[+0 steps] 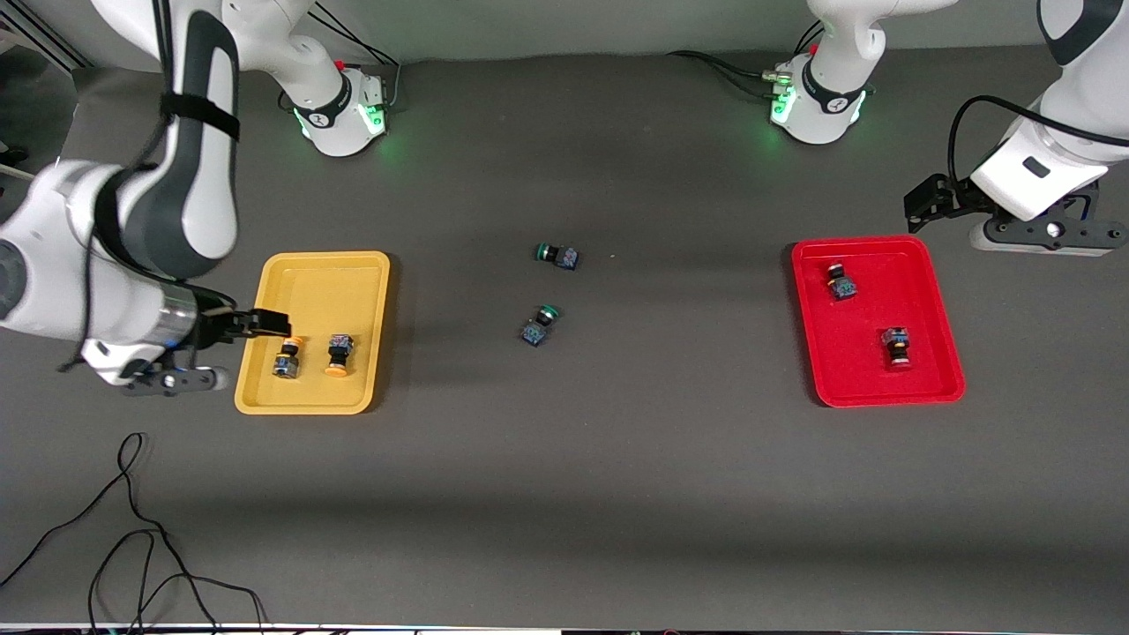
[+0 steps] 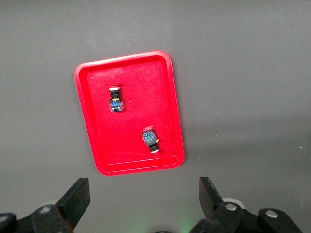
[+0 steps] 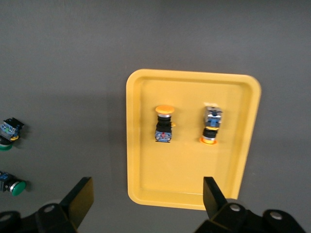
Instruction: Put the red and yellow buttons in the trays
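Already sorted: both yellow buttons lie in the yellow tray; both red buttons lie in the red tray.
Right pincer: over the yellow tray's edge — spread wide, empty.
Left pincer: off the red tray's corner — wide, empty.
Handling: likely light, rigid, prone to roll — take the squarish body.
Surface: green-capped switches between trays.

We see a dark grey table, black cable looping along its near edge, perhaps a pale wall above

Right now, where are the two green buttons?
Both green buttons lie on the bare table midway between the yellow tray and red tray.
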{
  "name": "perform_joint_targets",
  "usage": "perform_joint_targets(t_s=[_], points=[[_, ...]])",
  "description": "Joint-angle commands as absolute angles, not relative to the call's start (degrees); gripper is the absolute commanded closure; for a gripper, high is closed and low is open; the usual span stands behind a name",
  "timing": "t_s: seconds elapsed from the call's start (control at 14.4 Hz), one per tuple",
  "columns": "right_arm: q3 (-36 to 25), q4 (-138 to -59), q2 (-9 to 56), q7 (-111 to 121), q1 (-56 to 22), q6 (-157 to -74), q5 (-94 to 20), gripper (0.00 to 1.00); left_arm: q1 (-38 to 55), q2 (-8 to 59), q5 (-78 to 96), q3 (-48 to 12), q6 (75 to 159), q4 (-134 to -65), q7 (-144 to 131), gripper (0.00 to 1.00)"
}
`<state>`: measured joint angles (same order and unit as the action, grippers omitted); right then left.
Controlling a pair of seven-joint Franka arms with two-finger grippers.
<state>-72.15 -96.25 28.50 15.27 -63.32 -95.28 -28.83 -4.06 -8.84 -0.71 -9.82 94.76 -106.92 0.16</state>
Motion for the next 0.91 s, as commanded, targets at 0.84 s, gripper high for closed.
perform_joint_targets(t_s=[0.84], points=[[-26.94, -95.01, 3.88, -6.24, -23.25, -97.65, -4.57, 0.00, -3.60, -8.88, -0.70, -9.76, 92.81, -105.82, 1.23, 0.00]])
